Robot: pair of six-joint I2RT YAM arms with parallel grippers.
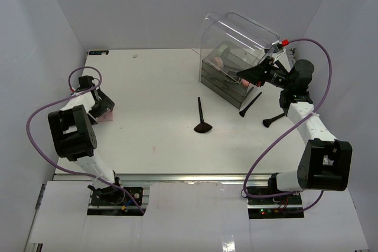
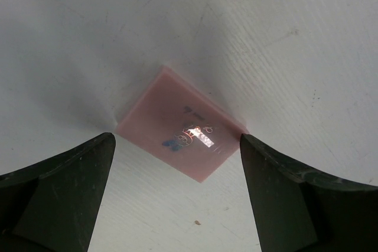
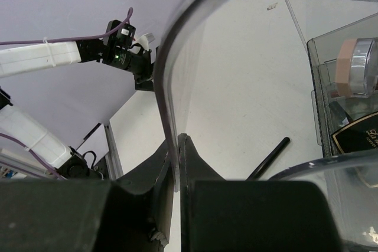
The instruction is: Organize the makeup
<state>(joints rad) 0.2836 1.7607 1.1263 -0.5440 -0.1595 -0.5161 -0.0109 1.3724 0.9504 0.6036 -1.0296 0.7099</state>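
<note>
A flat pink square puff [image 2: 180, 137] lies on the white table; it shows in the top view [image 1: 106, 118] at the far left. My left gripper [image 2: 177, 146] is open just above it, one finger on each side, not touching. My right gripper [image 1: 261, 74] is shut on the front edge of the clear box's raised lid [image 3: 170, 57], the fingers pinching it in the right wrist view [image 3: 178, 154]. A black fan brush [image 1: 202, 123] lies mid-table. Two more black brushes [image 1: 251, 104] [image 1: 274, 120] lie by the box. A black compact [image 3: 354, 137] and a jar [image 3: 354, 66] sit inside the box.
The large clear drawer box [image 1: 220, 81] stands at the back right with its curved lid [image 1: 236, 36] held up. Grey walls close in the table on the left, back and right. The left arm's cable [image 1: 35, 122] loops out to the left.
</note>
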